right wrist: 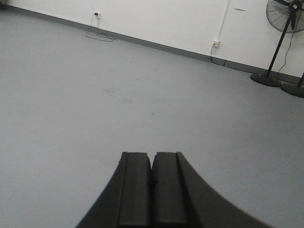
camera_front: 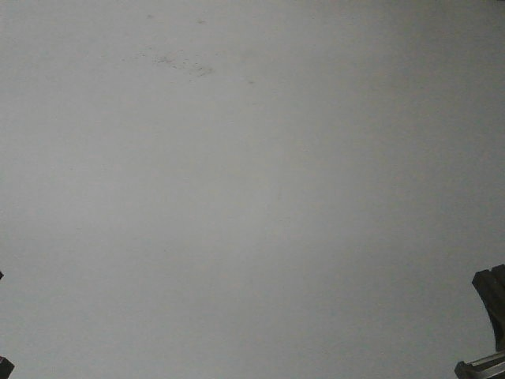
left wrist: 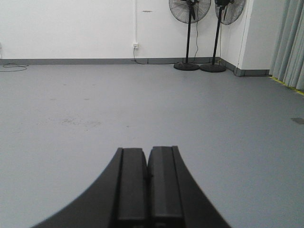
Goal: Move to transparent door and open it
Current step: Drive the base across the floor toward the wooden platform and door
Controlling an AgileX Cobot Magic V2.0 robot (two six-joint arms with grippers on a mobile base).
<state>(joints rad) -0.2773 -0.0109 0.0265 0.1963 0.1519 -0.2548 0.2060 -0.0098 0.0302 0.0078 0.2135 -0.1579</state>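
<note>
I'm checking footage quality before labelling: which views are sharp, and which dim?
Front view: dim, grainy grey floor, darker toward the edges. Left wrist view: evenly lit, pedestal fans crisp, left gripper soft. Right wrist view: likewise, right gripper soft.

Before my left gripper (left wrist: 148,190) the floor (left wrist: 142,104) runs to a wall (left wrist: 71,28). The left fan (left wrist: 189,9) and right fan (left wrist: 230,10) stand side by side at the wall's foot, far right. An outlet (left wrist: 135,45) sits on the wall left of them; a curtain (left wrist: 287,42) hangs right of them.
</note>
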